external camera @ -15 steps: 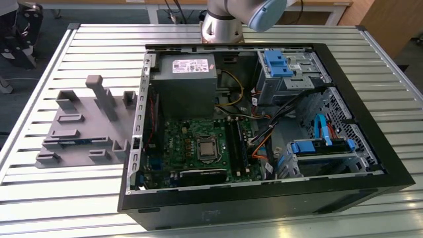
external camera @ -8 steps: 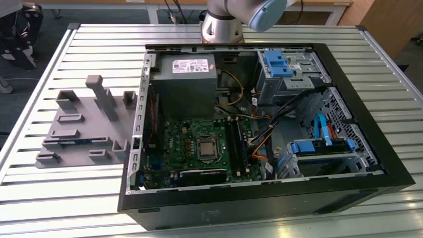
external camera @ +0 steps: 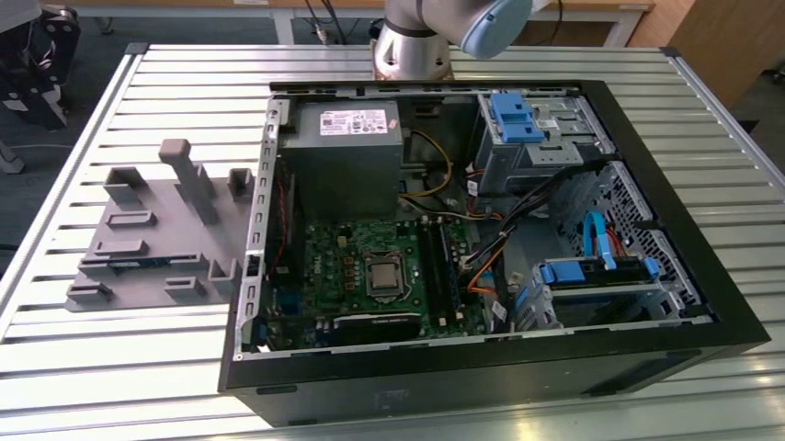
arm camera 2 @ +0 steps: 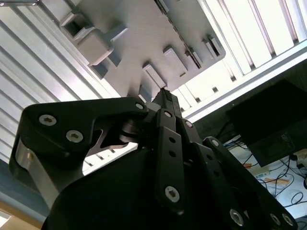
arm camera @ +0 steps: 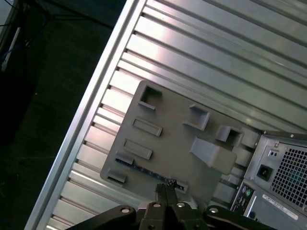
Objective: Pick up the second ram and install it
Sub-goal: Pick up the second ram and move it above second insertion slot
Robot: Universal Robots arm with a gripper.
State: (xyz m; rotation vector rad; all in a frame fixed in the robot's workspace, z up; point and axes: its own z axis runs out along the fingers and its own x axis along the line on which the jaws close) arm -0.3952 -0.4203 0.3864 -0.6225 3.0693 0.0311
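1. The gripper [arm camera: 164, 189] hangs over the grey fixture [arm camera: 177, 129] on the bench [external camera: 184, 92]. Its fingers are pressed together and pinch nothing.
2. The second ram [arm camera: 146, 168], a thin dark strip, lies in a slot of the fixture. In the first wrist view it sits just ahead of the gripper's tips and beneath them. I cannot tell whether the tips touch it; they look to be apart from it.
3. I judge that the pick-up has not yet been made: the strip sits in its fixture slot and the fingers have no hold on it.
4. The open computer case [external camera: 687, 303] stands beside the fixture, off to one side of the gripper. The motherboard [external camera: 356, 248] inside it is well apart from the tips.
5. The memory slots [external camera: 438, 262] on that board look dark, and I cannot tell whether any module is seated there.
6. By my reading the task is at its start: the gripper is placed over the part, and both the grasp and the install are left to do.
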